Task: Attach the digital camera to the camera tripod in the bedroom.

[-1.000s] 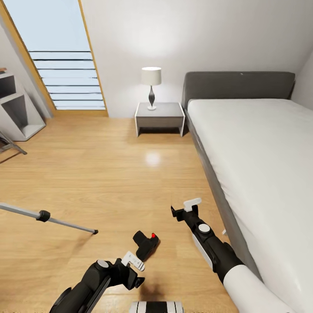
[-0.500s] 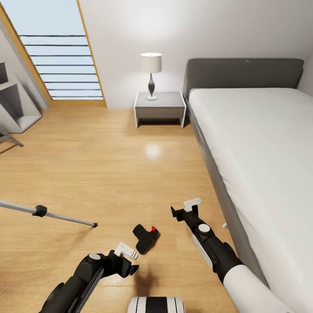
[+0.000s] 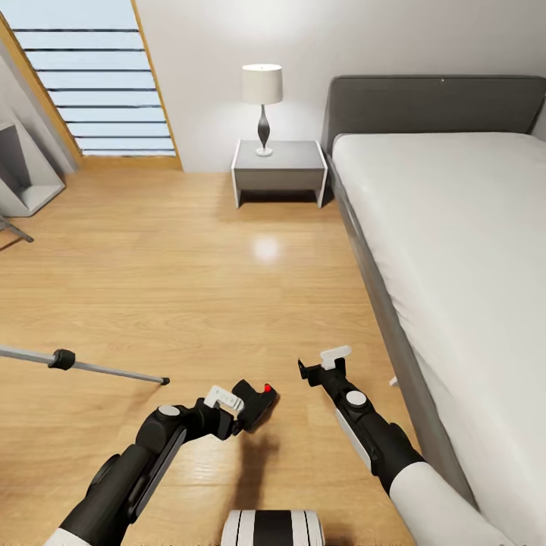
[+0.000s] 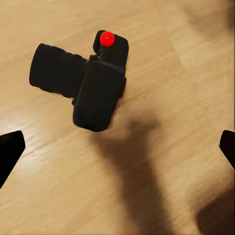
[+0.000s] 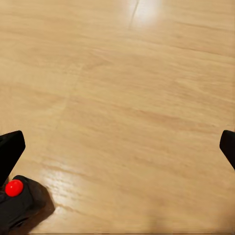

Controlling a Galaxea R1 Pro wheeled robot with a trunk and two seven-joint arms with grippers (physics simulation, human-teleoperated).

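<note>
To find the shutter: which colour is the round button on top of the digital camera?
Red. The button on the black digital camera shows best in the left wrist view.

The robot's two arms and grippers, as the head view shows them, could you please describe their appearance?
Both arms are glossy black with a round pale grey cap near the wrist. The left gripper and right gripper pair a white finger with black parts. The right arm's upper section is a smooth white shell. No cables are visible.

Floor (image 3: 227, 303): pale wood planks, smooth, glossy sheen. Camera (image 4: 93, 83): matt black plastic, glossy red button (image 4: 106, 37). Tripod (image 3: 98, 368) leg: silver-grey metal. Bed (image 3: 455, 227): white cloth, grey upholstered frame.
</note>
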